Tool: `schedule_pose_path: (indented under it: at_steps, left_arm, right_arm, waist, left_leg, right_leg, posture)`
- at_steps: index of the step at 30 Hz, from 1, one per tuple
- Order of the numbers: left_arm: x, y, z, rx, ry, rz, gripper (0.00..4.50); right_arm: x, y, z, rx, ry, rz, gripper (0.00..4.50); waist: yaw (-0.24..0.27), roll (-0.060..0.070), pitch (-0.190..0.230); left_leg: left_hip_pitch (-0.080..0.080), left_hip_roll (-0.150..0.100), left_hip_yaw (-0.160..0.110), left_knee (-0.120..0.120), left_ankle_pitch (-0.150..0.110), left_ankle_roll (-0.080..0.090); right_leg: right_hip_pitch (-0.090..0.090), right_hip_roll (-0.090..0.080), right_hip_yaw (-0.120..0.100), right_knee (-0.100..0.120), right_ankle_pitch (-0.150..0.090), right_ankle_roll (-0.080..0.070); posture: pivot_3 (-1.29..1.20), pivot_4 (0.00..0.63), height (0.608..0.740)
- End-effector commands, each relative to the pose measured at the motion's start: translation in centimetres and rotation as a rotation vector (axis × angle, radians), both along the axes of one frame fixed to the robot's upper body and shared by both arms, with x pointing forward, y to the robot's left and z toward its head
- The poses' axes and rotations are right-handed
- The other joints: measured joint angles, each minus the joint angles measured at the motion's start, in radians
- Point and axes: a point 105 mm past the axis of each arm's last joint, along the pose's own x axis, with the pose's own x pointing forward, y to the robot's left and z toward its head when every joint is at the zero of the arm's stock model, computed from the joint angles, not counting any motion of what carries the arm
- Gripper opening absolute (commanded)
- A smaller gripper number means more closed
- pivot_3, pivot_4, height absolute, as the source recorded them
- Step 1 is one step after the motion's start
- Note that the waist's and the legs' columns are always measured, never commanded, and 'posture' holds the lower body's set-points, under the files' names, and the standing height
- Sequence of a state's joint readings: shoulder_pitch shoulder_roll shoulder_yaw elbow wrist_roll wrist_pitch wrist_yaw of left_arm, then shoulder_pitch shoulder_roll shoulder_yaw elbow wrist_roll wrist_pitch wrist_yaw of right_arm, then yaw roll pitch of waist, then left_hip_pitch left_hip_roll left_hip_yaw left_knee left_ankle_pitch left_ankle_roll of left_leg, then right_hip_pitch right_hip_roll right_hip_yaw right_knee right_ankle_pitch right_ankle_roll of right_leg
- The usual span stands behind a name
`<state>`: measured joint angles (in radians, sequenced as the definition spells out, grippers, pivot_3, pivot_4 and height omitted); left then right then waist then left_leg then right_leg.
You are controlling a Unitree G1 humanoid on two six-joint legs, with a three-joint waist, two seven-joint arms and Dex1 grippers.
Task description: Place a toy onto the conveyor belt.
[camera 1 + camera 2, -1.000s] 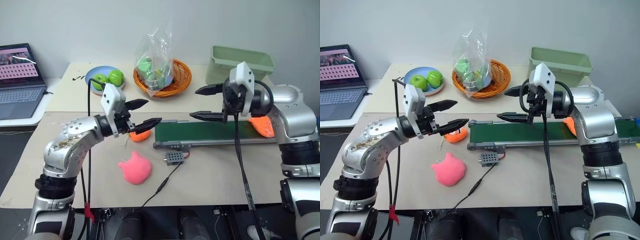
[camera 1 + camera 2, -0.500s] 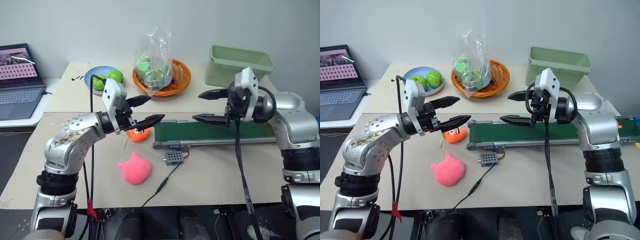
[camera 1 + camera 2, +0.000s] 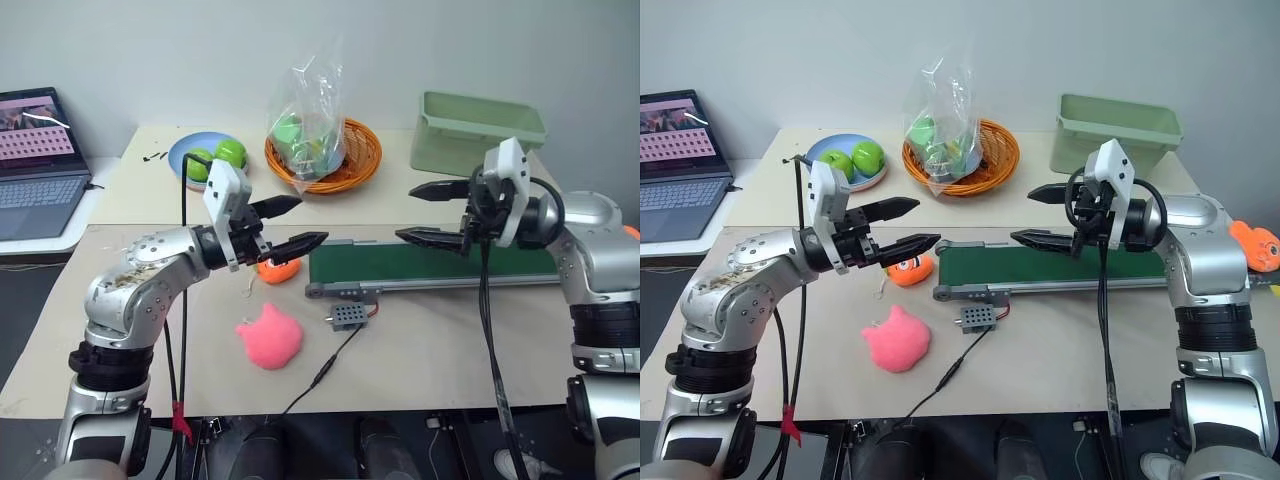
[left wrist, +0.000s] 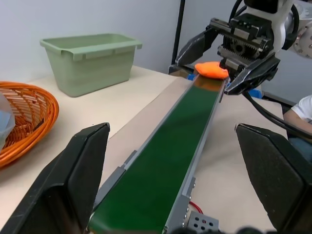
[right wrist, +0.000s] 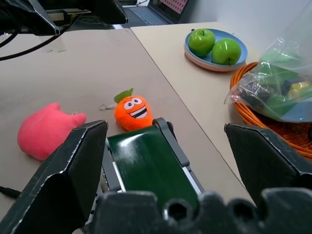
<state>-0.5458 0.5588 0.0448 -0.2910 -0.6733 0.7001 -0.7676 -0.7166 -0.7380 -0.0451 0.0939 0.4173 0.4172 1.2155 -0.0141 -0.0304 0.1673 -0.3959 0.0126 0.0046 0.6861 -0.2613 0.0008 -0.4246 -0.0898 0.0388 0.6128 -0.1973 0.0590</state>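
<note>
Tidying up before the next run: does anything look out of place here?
Little: the orange fish toy lies at the conveyor belt's far right end, still on it, and a loose cable trails across the table.

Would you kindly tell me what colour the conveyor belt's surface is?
Dark green; the conveyor belt shows best in the left wrist view.

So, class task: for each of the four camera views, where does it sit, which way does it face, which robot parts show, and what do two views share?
Left eye and right eye: head, looking forward and down at the table; both arms, left gripper, right gripper.
Left wrist: faces along the conveyor belt towards the orange toy; own fingers, right gripper.
Right wrist: faces the belt's other end, orange face toy, pink plush; own fingers.
Shared: both wrist views show the belt.
</note>
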Motion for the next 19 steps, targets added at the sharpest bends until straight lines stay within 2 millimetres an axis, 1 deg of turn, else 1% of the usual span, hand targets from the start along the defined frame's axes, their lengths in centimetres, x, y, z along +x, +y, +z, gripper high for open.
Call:
schedule_pose_path:
  at_steps: [1, 12, 19]
  left_arm:
    - [-0.71, 0.13, 1.32, -0.019, -0.045, -0.016, 4.39]
    - [-0.76, 0.26, 1.13, -0.020, -0.025, -0.018, 4.39]
    - [-0.82, 0.49, 0.44, -0.010, -0.008, -0.009, 4.39]
  right_arm:
    - [-0.27, -0.40, 1.32, 0.023, -0.044, -0.010, 4.50]
    - [-0.06, -0.36, 1.49, 0.029, -0.045, -0.017, 4.50]
    - [-0.02, -0.26, 1.52, 0.032, -0.046, -0.017, 4.50]
  waist:
    - [0.000, 0.000, 0.000]
    - [0.000, 0.000, 0.000]
    - [0.000, 0.000, 0.000]
  left_leg:
    - [0.000, 0.000, 0.000, 0.000, 0.000, 0.000]
    - [0.000, 0.000, 0.000, 0.000, 0.000, 0.000]
    - [0.000, 0.000, 0.000, 0.000, 0.000, 0.000]
  right_leg:
    - [0.000, 0.000, 0.000, 0.000, 0.000, 0.000]
    - [0.000, 0.000, 0.000, 0.000, 0.000, 0.000]
    - [0.000, 0.000, 0.000, 0.000, 0.000, 0.000]
  posture:
    - [0.00, 0.150, 0.740]
    - [0.00, 0.150, 0.740]
    - [0.00, 0.150, 0.740]
